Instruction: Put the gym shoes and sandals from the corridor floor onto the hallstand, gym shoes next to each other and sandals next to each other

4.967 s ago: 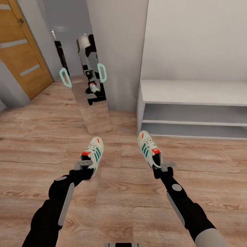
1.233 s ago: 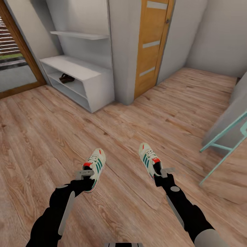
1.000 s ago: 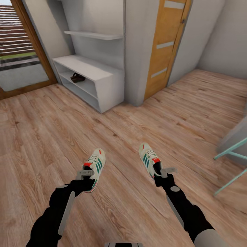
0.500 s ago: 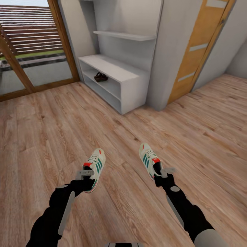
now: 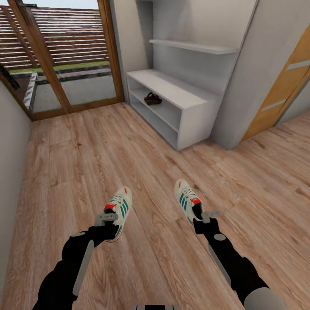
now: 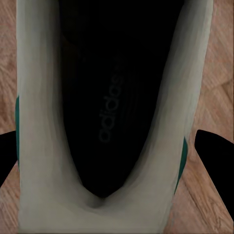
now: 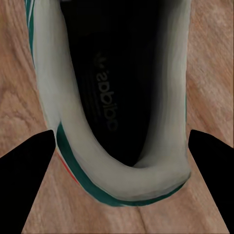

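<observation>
We see left gripper (image 5: 106, 218) clamping left shoe (image 5: 119, 206) at its heel | right gripper (image 5: 205, 214) clamping right shoe (image 5: 186, 198) likewise | both above floor (image 5: 86, 163) | rack (image 5: 181, 103) well ahead of grippers, one sandal (image 5: 152, 99) on its middle tier

Glass door (image 5: 64, 51): stood at the far end of the corridor, framed in brown wood, with a slanted wooden post across its left pane.
Outdoors: beyond the glass lay a slatted wooden fence (image 5: 69, 30), a strip of green grass (image 5: 60, 67) below it and a grey paved patch nearest the door.
Orange door (image 5: 286, 92): wood-grained, at the right edge, with pale horizontal inlay strips; only partly in frame.
Grey wall pillar (image 5: 249, 77): stood between the orange door and the white alcove.
Left wall (image 5: 10, 172): a plain grey surface ran along the left edge.
</observation>
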Controlling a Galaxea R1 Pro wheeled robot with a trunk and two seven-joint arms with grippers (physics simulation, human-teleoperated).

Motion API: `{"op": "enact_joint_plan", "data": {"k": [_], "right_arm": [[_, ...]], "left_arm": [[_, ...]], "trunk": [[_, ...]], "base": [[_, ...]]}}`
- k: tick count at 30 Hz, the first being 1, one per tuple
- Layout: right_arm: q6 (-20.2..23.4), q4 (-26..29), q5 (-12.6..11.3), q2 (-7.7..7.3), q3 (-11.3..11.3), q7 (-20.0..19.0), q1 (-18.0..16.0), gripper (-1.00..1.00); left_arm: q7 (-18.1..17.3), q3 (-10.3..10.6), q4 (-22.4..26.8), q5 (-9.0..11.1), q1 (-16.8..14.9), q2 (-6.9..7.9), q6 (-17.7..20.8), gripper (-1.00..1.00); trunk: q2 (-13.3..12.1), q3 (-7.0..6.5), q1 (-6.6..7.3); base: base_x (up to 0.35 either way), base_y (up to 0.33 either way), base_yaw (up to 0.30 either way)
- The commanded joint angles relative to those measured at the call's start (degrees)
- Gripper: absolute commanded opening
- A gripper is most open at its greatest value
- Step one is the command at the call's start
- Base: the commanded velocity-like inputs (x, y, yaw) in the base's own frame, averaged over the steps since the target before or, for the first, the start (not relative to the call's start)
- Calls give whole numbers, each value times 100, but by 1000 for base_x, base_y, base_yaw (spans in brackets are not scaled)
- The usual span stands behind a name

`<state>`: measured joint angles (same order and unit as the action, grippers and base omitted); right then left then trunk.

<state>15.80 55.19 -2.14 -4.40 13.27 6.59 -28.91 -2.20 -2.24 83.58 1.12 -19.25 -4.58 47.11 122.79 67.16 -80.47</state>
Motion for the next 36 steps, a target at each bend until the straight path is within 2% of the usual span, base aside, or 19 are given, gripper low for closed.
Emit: {"op": "enact_joint_plan", "data": {"k": [1,19,36], "right_arm": [[-1,1,4,0,0,0,0,-100],[-2,1,4,0,0,0,0,-100],[-1,1,4,0,0,0,0,-100]], "left_arm": [[0,2,0,2,0,-1,0,-100],[0,9,0,-6,0,-1,0,-100],[0,21,0,-7,0,-2,0,-100]], "trunk": [[0,0,0],[0,0,0],[0,18,0]], "base": [[300,210,277],[313,175,275],[328,125,67]]}}
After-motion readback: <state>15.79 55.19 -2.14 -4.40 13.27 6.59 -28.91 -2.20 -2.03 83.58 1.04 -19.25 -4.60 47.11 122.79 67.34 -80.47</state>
